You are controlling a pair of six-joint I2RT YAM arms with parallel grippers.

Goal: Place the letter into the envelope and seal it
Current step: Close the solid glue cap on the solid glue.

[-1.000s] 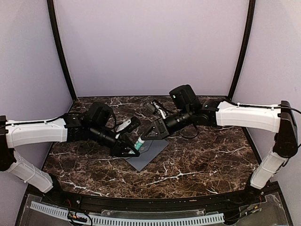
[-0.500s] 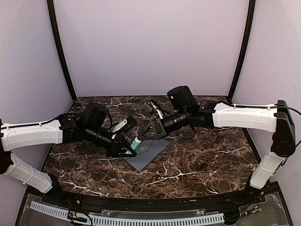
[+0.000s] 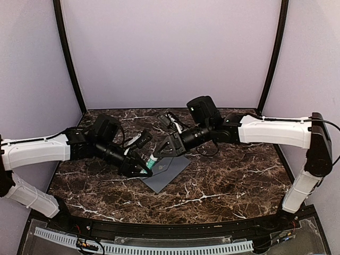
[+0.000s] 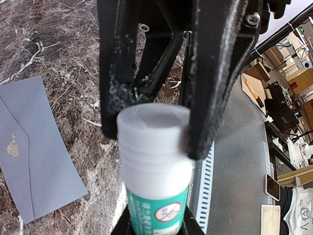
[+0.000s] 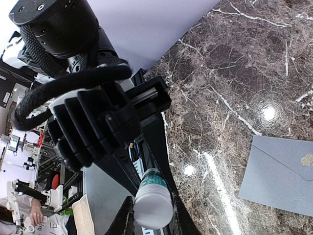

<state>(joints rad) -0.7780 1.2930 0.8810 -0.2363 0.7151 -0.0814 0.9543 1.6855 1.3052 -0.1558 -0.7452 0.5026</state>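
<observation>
Left fingers point(image 3: 137, 163), right fingers point(image 4: 215, 88), both clamping glue stick point(image 4: 154, 161)

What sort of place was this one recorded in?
Probably a robotics lab's test booth: plain lavender walls enclose a marble-patterned tabletop with a left arm and right arm mounted at its near edge, and the left wrist view shows cluttered workbenches beyond.

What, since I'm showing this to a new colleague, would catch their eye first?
The left hand and right hand meet mid-table, both gripping one green-labelled glue stick with a white cap. Just beneath lies a grey envelope, flap closed, on the dark marble table.
</observation>
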